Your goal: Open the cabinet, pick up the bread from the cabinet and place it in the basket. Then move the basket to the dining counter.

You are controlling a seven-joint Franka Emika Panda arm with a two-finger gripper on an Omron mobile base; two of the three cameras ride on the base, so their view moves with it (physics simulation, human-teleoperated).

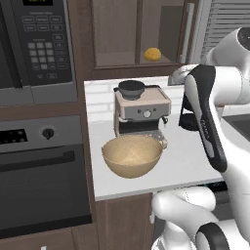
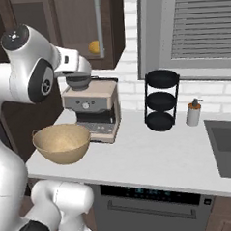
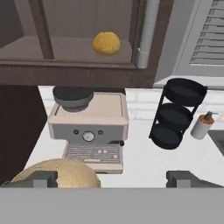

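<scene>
Gripper (image 3: 112, 178) jaws spread wide above the empty woven basket (image 3: 59, 173).
Hand view reveals the bread (image 3: 106, 43) on the cabinet (image 3: 87, 70) shelf, behind glass.

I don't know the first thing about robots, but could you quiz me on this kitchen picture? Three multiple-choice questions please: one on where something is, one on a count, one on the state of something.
1. Where is the bread?
A. In the basket
B. On the shelf inside the cabinet
C. On top of the coffee machine

2. How many tiers has the black rack?
A. Two
B. Three
C. Five

3. How do the robot's jaws stand?
A. Wide apart, holding nothing
B. Shut on the bread
C. Shut on the cabinet handle

Answers:
1. B: the yellow-orange bun sits behind the glass door of the cabinet, while the basket on the counter below holds nothing.
2. B: three round black trays are stacked one above another.
3. A: in the hand view the two dark tips of the gripper stand far apart with nothing between them.
</scene>
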